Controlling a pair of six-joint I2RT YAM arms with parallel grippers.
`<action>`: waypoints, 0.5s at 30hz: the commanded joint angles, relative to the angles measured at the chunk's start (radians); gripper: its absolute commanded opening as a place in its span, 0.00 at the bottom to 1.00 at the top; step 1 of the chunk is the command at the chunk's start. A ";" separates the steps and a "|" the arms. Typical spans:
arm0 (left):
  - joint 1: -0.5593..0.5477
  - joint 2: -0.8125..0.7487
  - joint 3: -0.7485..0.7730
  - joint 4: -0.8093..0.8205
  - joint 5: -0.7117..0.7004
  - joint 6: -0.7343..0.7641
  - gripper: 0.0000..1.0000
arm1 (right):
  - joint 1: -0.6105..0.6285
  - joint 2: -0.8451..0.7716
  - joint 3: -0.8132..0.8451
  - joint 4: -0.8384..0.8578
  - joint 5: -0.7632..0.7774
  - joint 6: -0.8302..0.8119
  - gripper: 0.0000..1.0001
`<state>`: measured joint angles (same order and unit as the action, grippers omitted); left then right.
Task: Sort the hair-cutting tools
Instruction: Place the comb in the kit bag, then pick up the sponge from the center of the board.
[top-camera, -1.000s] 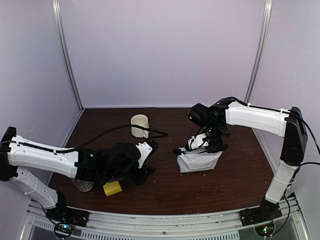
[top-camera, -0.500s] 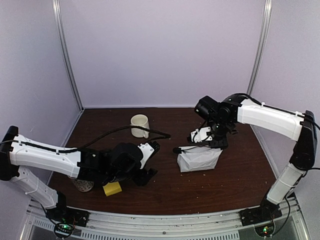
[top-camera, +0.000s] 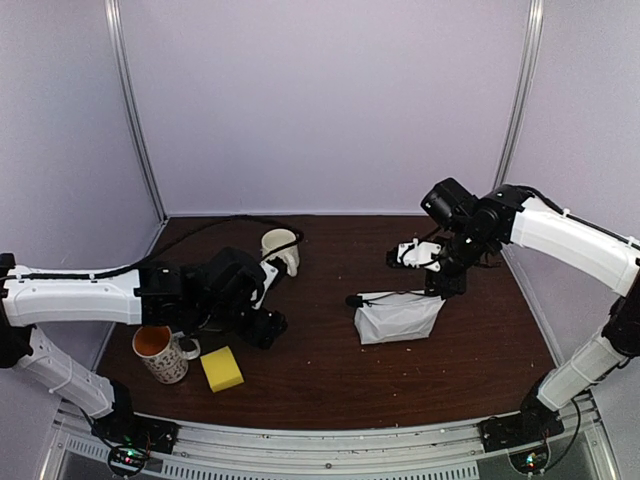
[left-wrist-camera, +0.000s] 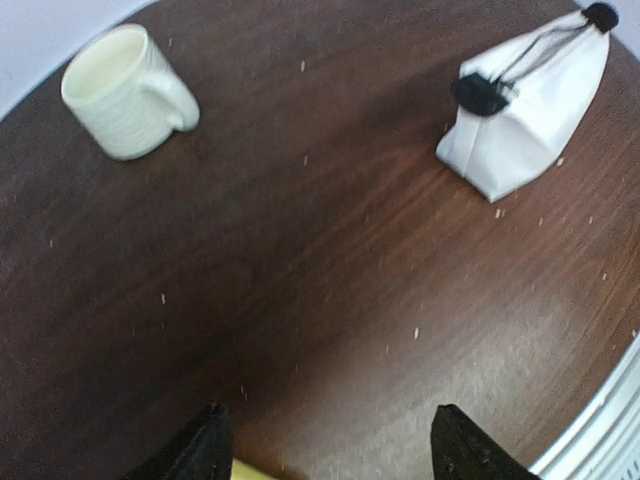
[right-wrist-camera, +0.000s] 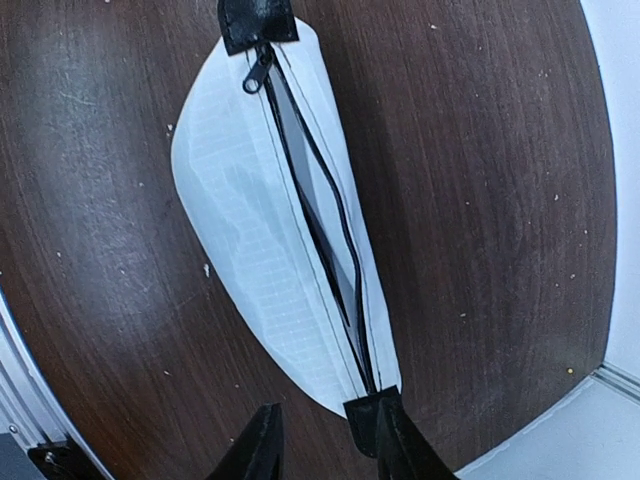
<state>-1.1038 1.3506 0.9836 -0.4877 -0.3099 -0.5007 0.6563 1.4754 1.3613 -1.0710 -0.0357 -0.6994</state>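
Observation:
No hair-cutting tools show in any view. The white zip pouch (top-camera: 398, 316) stands right of centre, its zip partly undone on a dark slit (right-wrist-camera: 318, 215) whose contents I cannot make out. My right gripper (top-camera: 435, 283) hovers above the pouch's right end, open and holding nothing. In the right wrist view the right gripper (right-wrist-camera: 330, 445) has the pouch's black end tab (right-wrist-camera: 365, 425) just beside one finger. My left gripper (top-camera: 268, 327) hangs open over bare table at the left. In the left wrist view the left gripper (left-wrist-camera: 330, 450) has nothing between its fingertips.
A cream mug (top-camera: 280, 250) stands at the back left, also seen as the cream mug (left-wrist-camera: 128, 88) from the left wrist. A patterned mug with an orange inside (top-camera: 160, 352) and a yellow sponge block (top-camera: 222, 368) sit at the front left. The table's front rail (top-camera: 330, 440) runs along the bottom.
The right gripper let go of the pouch's top, opened and rose to the right. The left arm drew back and left, opening wider and uncovering the orange-lined mug.

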 joint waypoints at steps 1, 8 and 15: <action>-0.025 -0.004 -0.002 -0.358 0.071 -0.131 0.68 | 0.002 -0.009 -0.008 0.052 -0.099 0.052 0.33; -0.086 0.085 -0.064 -0.509 0.063 -0.281 0.67 | 0.003 0.028 0.028 0.057 -0.133 0.057 0.34; -0.087 0.224 -0.050 -0.467 0.054 -0.218 0.59 | 0.003 0.031 0.034 0.038 -0.148 0.048 0.34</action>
<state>-1.1893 1.5139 0.9211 -0.9527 -0.2512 -0.7345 0.6567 1.5074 1.3701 -1.0271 -0.1612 -0.6552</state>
